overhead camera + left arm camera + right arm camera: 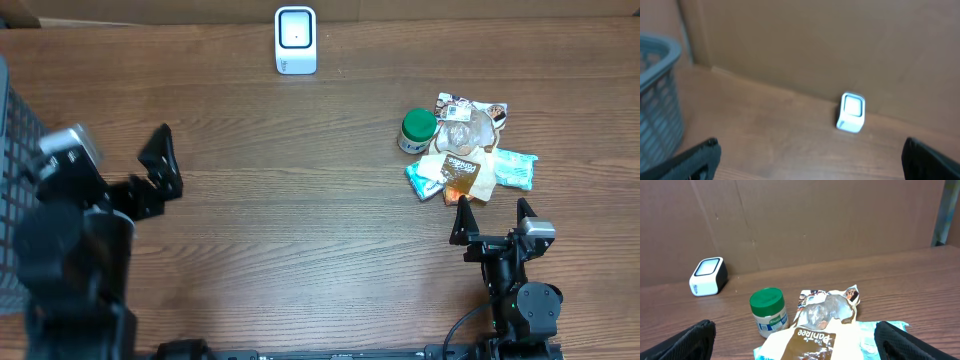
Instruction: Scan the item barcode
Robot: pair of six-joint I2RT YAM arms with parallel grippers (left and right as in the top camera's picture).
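Right tool (491,212) wide open, empty; packets (462,165) lie just ahead. Left tool (810,155) equally open, empty, well apart. Scanner (295,40) at bench's far edge.

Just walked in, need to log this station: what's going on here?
Nothing is held yet. Both arms are open and empty: the right gripper sits just short of the pile of packets and green-lidded jar, the left gripper hangs over bare table. The white scanner stands at the far edge, untouched.

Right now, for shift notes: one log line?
left gripper open, empty | right gripper open, empty | item pile untouched | scanner at far edge
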